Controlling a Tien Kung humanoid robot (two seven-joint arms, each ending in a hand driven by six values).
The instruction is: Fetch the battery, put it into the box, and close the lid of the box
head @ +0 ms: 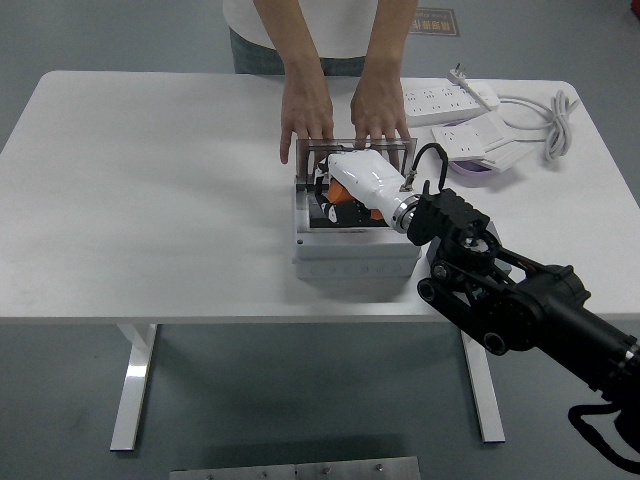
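The left stretch of the white table (pixel 140 200) is bare, and no left arm shows. Near the middle stands the grey box (pixel 355 250), its clear lid (pixel 352 152) propped upright at the far edge by a person's two hands (pixel 308 115), fingertips reaching down behind it. The robot's right hand (pixel 345 190), white-shelled, is down inside the open box with its fingers curled around the orange battery (pixel 338 196) (only slivers of orange show beneath the palm). The battery looks low in the cavity, though whether it rests on the floor I cannot tell. Further right lie white power strips (pixel 452 98) and a cable (pixel 545 125), well apart from the work. The risk now, I judge, is in the release: if the fingers open unevenly the battery could tip against a wall, and lifting out at a slant might snag the lid or drag the box.
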